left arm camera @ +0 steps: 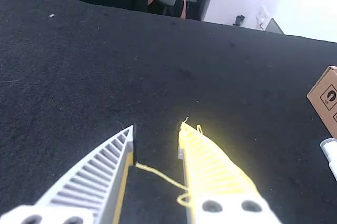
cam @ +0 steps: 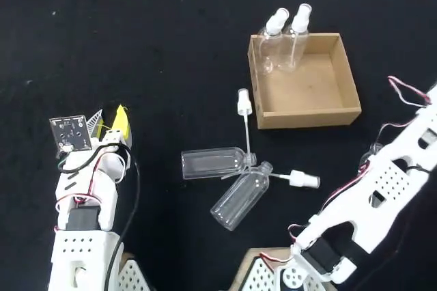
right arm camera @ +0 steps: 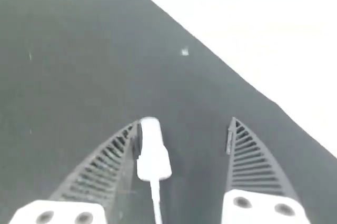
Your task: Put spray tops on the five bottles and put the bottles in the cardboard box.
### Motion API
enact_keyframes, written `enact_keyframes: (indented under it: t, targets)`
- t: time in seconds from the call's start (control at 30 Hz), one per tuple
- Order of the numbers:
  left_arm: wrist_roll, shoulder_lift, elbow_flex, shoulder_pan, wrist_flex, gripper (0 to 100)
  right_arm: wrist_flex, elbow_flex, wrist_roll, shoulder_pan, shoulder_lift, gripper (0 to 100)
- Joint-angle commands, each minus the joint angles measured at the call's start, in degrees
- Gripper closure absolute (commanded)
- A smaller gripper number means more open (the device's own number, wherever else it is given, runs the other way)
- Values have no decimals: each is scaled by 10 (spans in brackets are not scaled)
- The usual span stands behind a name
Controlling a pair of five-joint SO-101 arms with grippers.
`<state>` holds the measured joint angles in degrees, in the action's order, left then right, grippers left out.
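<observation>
The cardboard box (cam: 345, 110) holds two clear bottles (cam: 283, 48) with white spray tops, leaning in its far left corner. In front of it two uncapped clear bottles (cam: 213, 162) (cam: 240, 199) lie on their sides, necks close together. One loose spray top (cam: 244, 103) lies with its tube pointing at the necks; another spray top (cam: 304, 180) lies to their right. My left gripper (left arm camera: 157, 126) (cam: 113, 123) hovers mostly shut and empty over the table's left. My right gripper (right arm camera: 183, 123) is open, and a white spray top (right arm camera: 152, 155) lies against one finger.
The table is covered in black cloth (cam: 171, 45). My right arm (cam: 382, 182) stretches across the near right corner, and a clear object (cam: 373, 150) shows partly beside it. The box corner (left arm camera: 325, 98) and a spray top's end (left arm camera: 329, 150) sit off to the side of my left gripper.
</observation>
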<state>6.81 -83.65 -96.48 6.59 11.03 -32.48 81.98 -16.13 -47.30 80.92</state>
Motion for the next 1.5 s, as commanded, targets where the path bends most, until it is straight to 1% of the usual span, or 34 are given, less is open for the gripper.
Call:
enact_keyframes:
  t: [0.0,0.13,0.33,0.6,0.67,0.8,0.83,0.9,1.03,1.1,1.2,1.3,1.37,1.47]
  targets:
    - [4,-7,-14,3,-3,859,91,-11,4,24,3,769]
    - [4,-7,-14,3,-2,859,135,-32,4,35,16,769]
    - [4,-7,-14,3,0,859,188,-54,5,31,34,769]
    - [4,-7,-14,3,1,860,193,-66,5,18,67,770]
    - [4,-7,-14,3,1,860,193,-66,5,14,82,802]
    - [4,-7,-14,4,1,861,193,-62,5,4,105,969]
    - [4,-7,-14,4,1,862,192,-62,5,0,108,993]
    - [4,-7,-14,4,1,862,184,-62,5,-7,109,975]
    - [4,-7,-14,2,1,861,125,-43,3,-33,108,988]
    - [4,-7,-14,1,1,860,72,-14,2,-49,109,988]
    - [4,-7,-14,0,-1,860,-53,48,2,-69,107,988]
    - [4,-7,-14,0,-1,860,-220,138,2,-76,108,988]
    - [4,-7,-14,0,-1,860,-312,138,0,-76,90,988]
    - [4,-7,-14,0,0,860,-409,131,0,-75,58,988]
